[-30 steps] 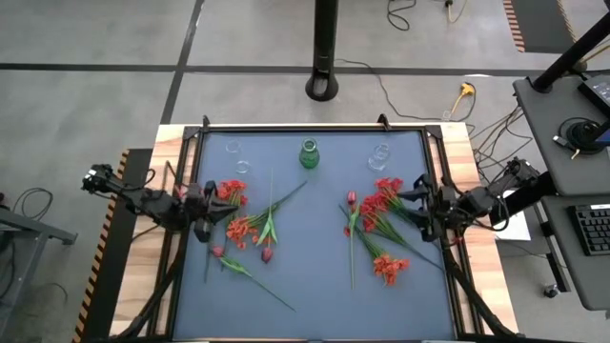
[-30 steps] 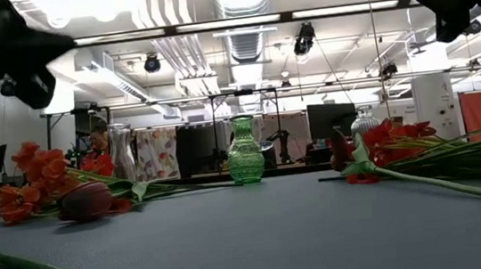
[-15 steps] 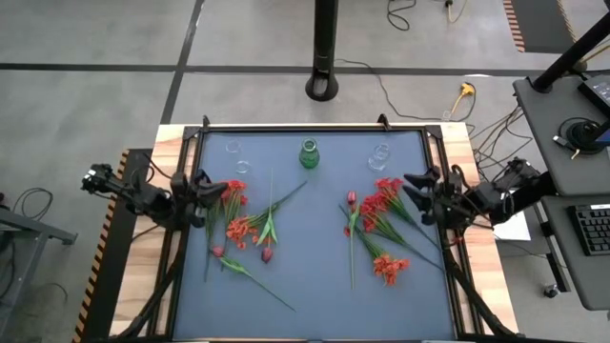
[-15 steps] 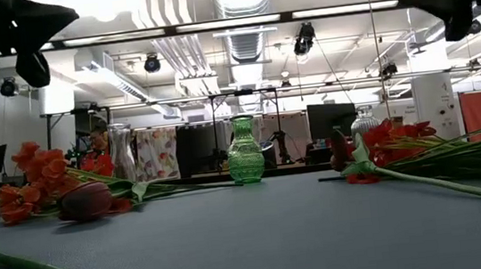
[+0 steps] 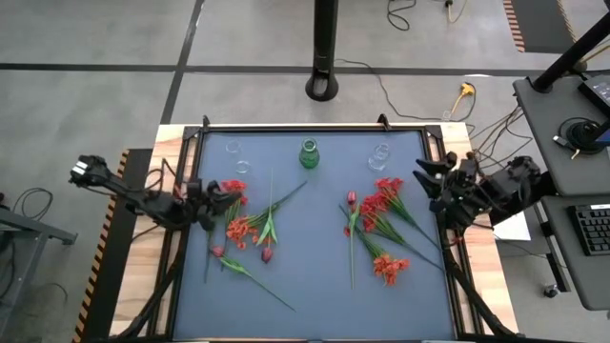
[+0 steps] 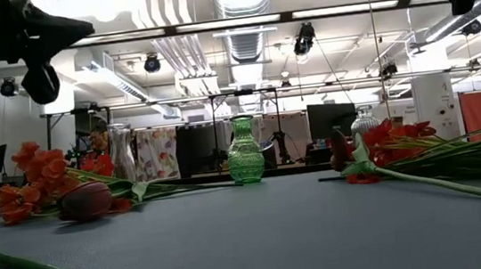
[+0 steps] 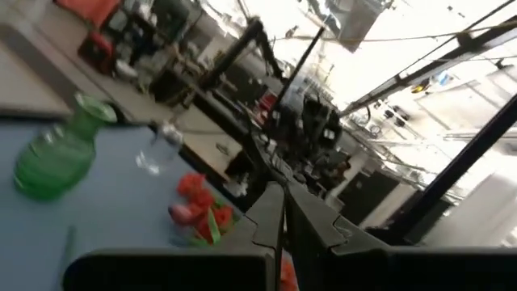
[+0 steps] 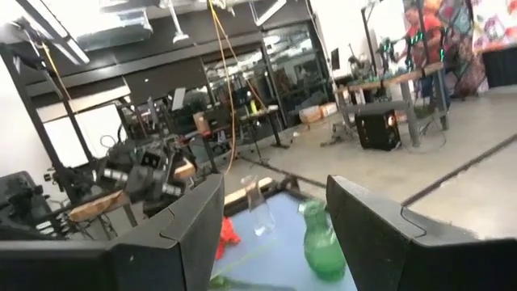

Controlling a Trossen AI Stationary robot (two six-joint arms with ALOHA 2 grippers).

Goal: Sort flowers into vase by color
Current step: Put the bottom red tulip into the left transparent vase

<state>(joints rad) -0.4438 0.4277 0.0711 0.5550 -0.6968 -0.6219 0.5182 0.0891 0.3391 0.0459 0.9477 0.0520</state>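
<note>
In the high view the blue-grey surface [image 5: 315,276] fills the middle of the frame, with the flowers lying on it in two loose groups. The left group of flowers [image 5: 250,227] sits left of centre: red and orange-red blooms near the left edge, green stems fanning toward the upper middle, and a dark bud on a long stem running toward the lower centre. The right group of flowers [image 5: 379,224] lies right of centre, with red blooms at its upper end and another red cluster lower down.

A green vase [image 5: 309,153] stands upright near the top middle of the surface, apart from both groups. A clear glass vase [image 5: 379,156] stands to its right and one more clear vessel [image 5: 237,157] to its left, all along the top edge. None of them holds a flower.

The left end effector [image 5: 232,198] is at the left side of the frame, just above the blooms of the left group, its fingers clenched together and grasping nothing; the left wrist view shows the two dark fingers pressed closed. The right end effector [image 5: 426,179] is at the right edge of the surface, beside the upper blooms of the right group, its fingers released and spread apart with nothing between them.

In the low view both arms hang high in the upper corners, clear of the flowers below.
</note>
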